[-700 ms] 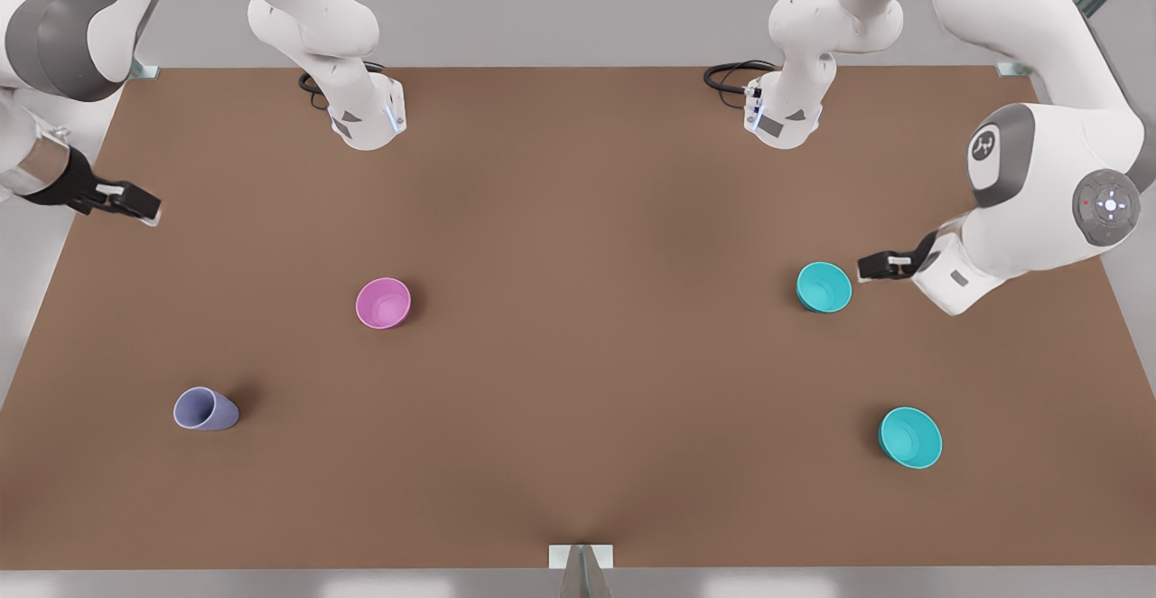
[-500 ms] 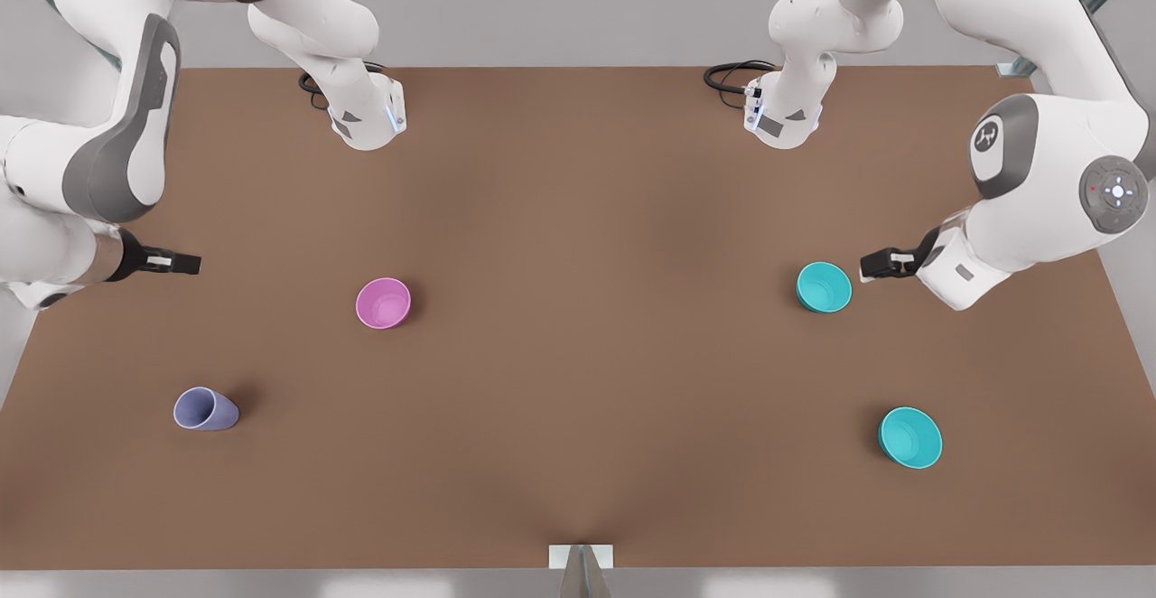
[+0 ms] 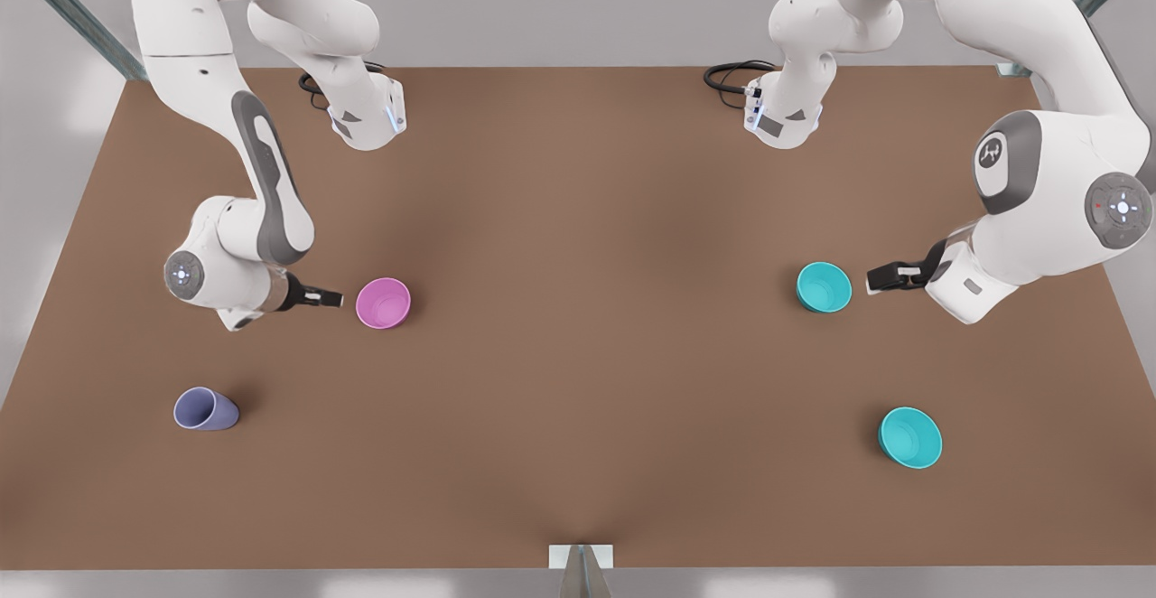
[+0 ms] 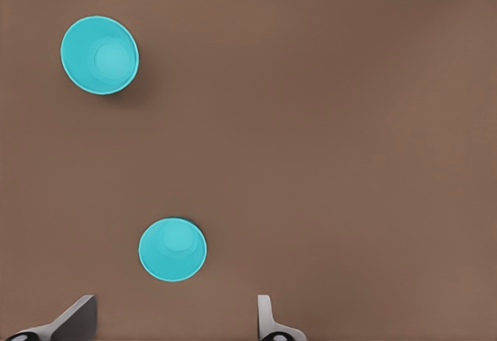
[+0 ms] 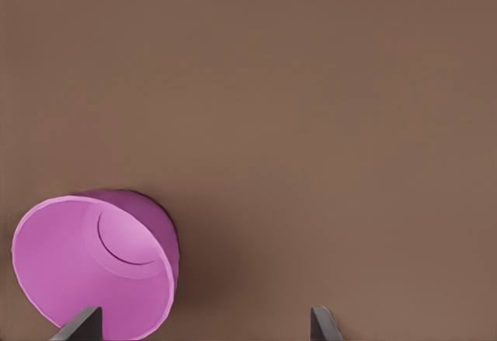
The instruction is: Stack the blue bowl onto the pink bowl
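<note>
Two teal bowls, but my left gripper (image 3: 874, 280), fingers spread and empty, sits just beside the blue bowl (image 3: 824, 287) (front view's right); my right gripper (image 3: 332, 299), also spread, flanks the pink bowl (image 3: 383, 303).

Light falls evenly and softly from above on my bench (image 3: 578, 219), bright without glare. Each vessel casts a faint, blurred shadow: the pink bowl (image 3: 383, 302) throws its own toward the front view's right, and so does the lavender cup (image 3: 206, 409). The bench darkens slightly toward its middle. From my right wrist the pink bowl's rim looks soft-edged and its inner wall matte.
</note>
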